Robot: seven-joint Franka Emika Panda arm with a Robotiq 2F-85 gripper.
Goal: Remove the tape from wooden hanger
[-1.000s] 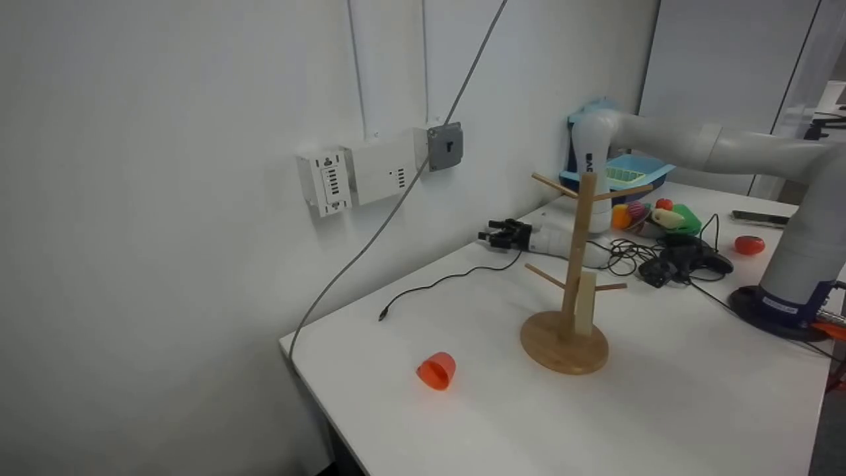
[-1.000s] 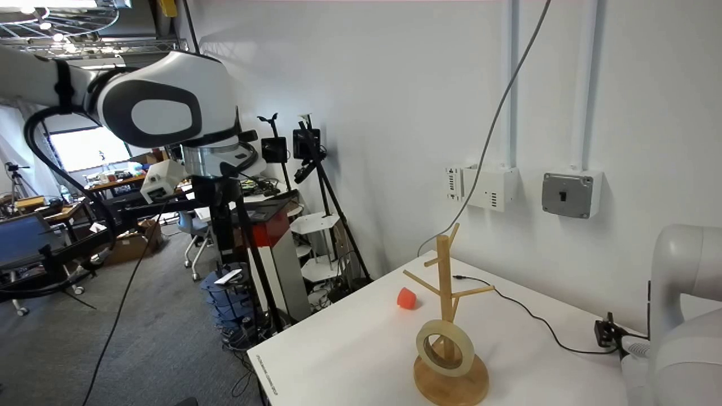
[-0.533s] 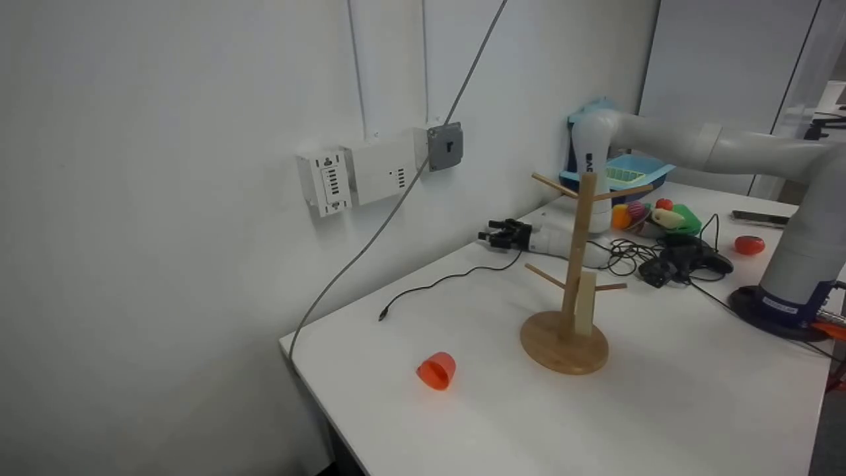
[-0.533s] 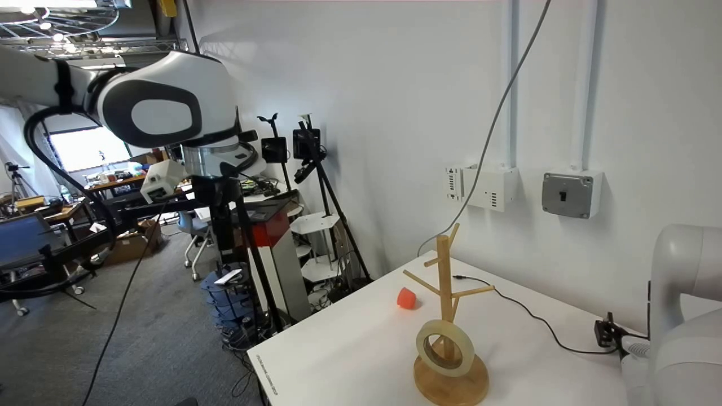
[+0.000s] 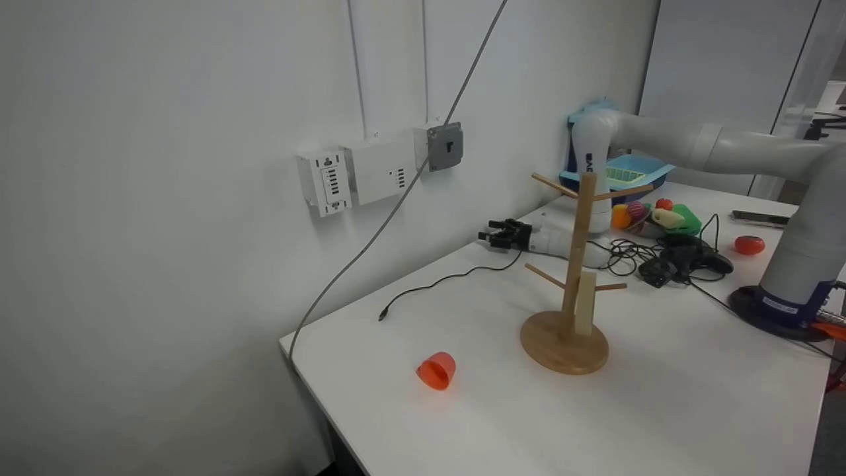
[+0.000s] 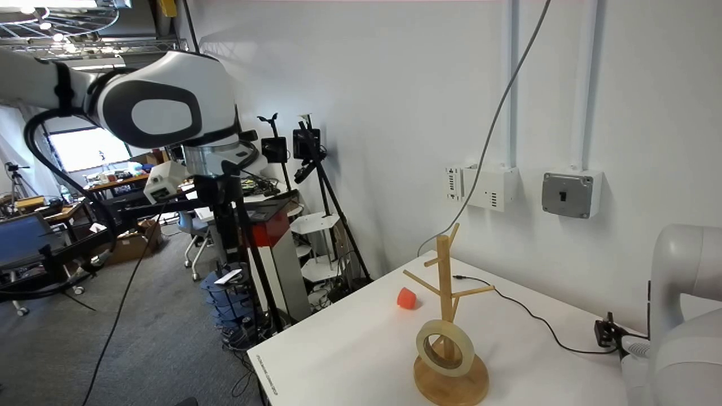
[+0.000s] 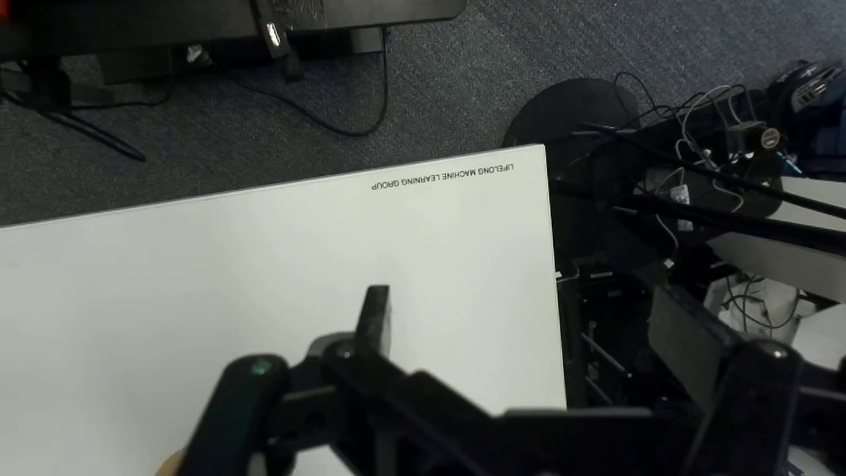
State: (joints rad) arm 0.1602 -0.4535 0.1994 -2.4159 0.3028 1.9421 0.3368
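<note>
The wooden hanger stands upright on the white table in both exterior views point(image 5: 577, 264) point(image 6: 444, 270). The tape is a pale beige ring in both exterior views point(image 5: 585, 304) point(image 6: 468, 351). It sits upright against the lower pole, above the round base, and seems to hang on a low peg. My gripper point(image 7: 529, 324) is open and empty in the wrist view, with its fingers wide apart near the table's corner. In an exterior view the gripper point(image 6: 225, 225) is far left of the hanger and higher than it. A small tan sliver shows at the wrist view's lower left.
An orange cup-like object point(image 5: 436, 370) lies left of the hanger. A black cable point(image 5: 456, 274) runs along the wall side. A white robot arm point(image 5: 714, 149), toy fruit point(image 5: 651, 218) and tangled wires point(image 5: 687, 258) are behind the hanger. The table edge point(image 7: 264, 188) borders the floor.
In an exterior view my wrist and gripper have shifted very slightly to the right. The tape and the wooden hanger have not moved.
</note>
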